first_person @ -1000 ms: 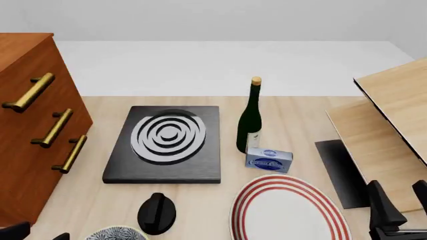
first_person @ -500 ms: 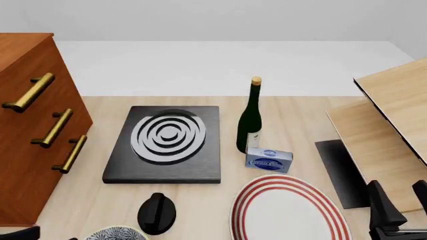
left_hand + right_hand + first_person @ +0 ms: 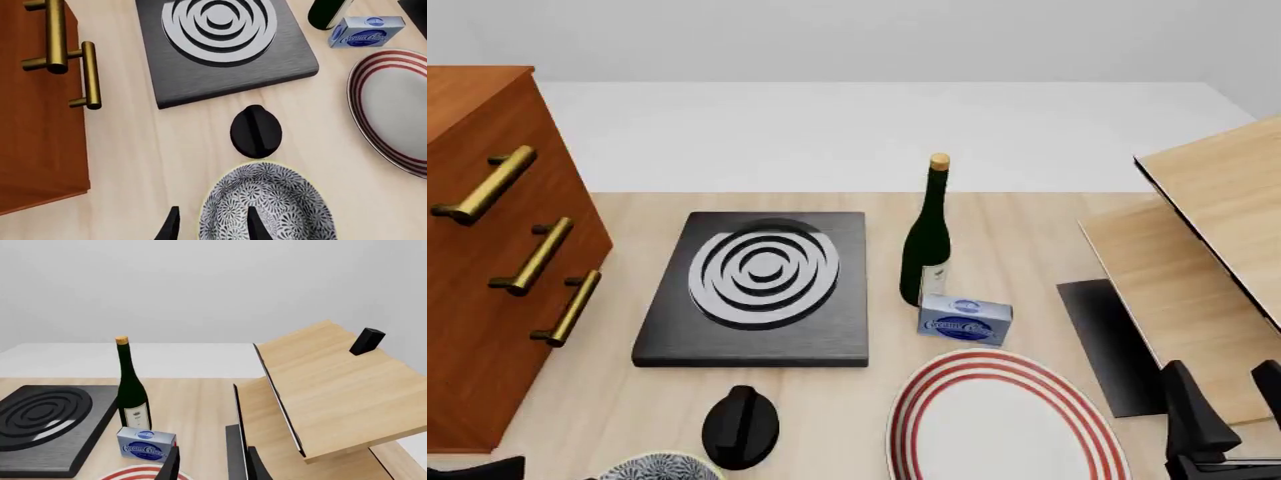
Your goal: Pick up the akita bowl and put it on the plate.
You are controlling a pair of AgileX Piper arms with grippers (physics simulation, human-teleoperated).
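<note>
The akita bowl [image 3: 267,205], white with a dense dark leaf speckle, sits on the table's near edge; the front view shows only its far rim [image 3: 661,466]. My left gripper [image 3: 212,230] is open. One finger stands inside the bowl and the other outside, so the near-left rim lies between them. The plate [image 3: 1008,420], white with red rings, lies to the bowl's right and shows at the edge of the left wrist view [image 3: 393,105]. My right gripper [image 3: 1224,378] hangs open and empty beyond the plate's right side.
A black knob-shaped object [image 3: 741,425] stands just behind the bowl, and a black stove [image 3: 761,285] with grey rings lies farther back. A green bottle [image 3: 926,240] and a blue box [image 3: 965,321] stand behind the plate. A wooden drawer cabinet [image 3: 494,250] is at the left and a wooden shelf [image 3: 1214,240] at the right.
The dark part of the left arm at the front view's bottom-left corner has sunk lower and shifted slightly right. The right arm, the bowl and the plate have not moved.
</note>
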